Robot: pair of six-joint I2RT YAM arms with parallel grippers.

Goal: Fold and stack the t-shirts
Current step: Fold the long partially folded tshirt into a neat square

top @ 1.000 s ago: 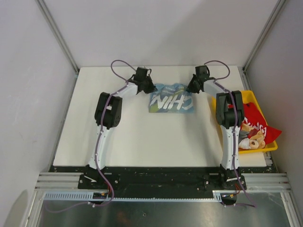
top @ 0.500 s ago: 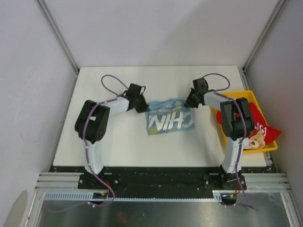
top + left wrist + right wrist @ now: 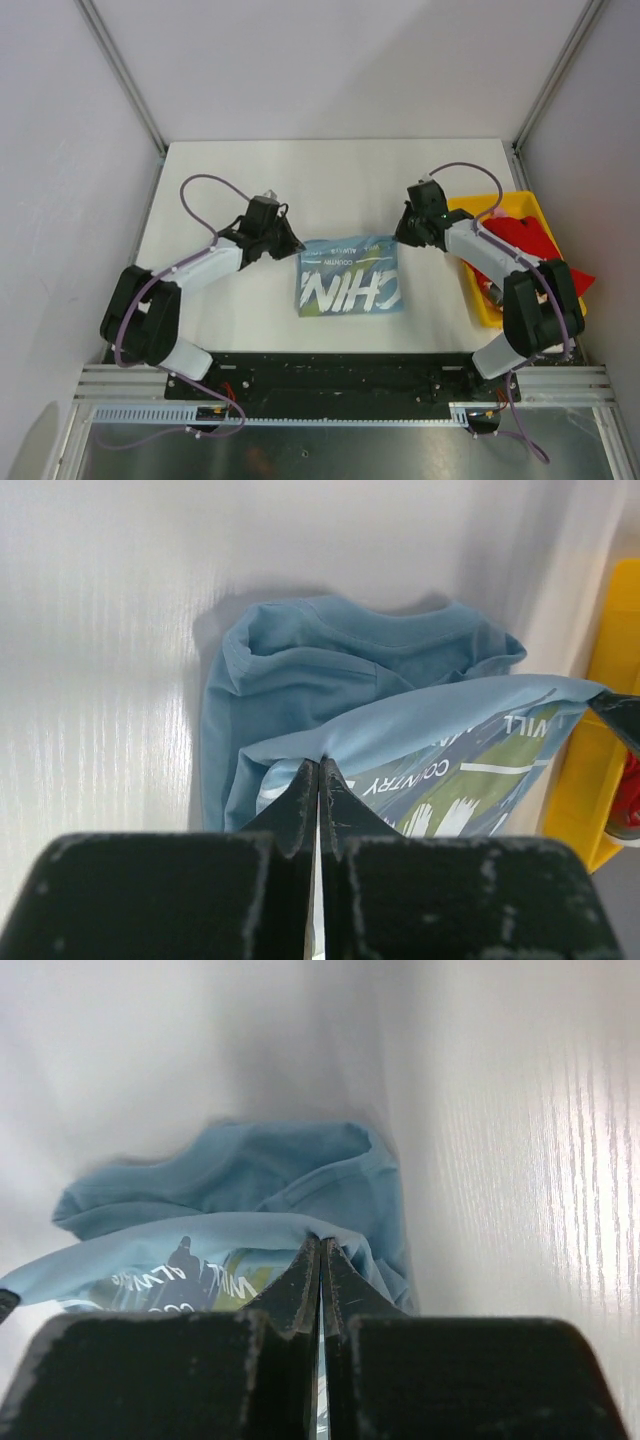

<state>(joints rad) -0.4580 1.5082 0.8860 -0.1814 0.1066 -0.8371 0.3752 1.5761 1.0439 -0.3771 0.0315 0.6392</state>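
Across the table [image 3: 250,190], both arms have drawn back toward the near edge, elbows swung outward, and have dragged the blue shirt [image 3: 348,280] with them. One second ago it lay bunched at the far centre. It now lies at mid-table, between the arms, and is longer and flatter. The printed panel shows a second line of lettering that was hidden before. This indicates a pull-and-lay stroke: the gripped edge is carried over the body of the shirt, whose collar end sits heaped beyond it in the wrist views. The fold is judged under way, not finished. The bin [image 3: 482,308] at the right edge is unmoved and holds the red shirt [image 3: 535,235], not yet handled. The left gripper [image 3: 283,243] holds the shirt's far-left corner and the right gripper [image 3: 407,230] its far-right corner. In each wrist view the fingers [image 3: 300,800] are pressed together, pinching the cloth edge.
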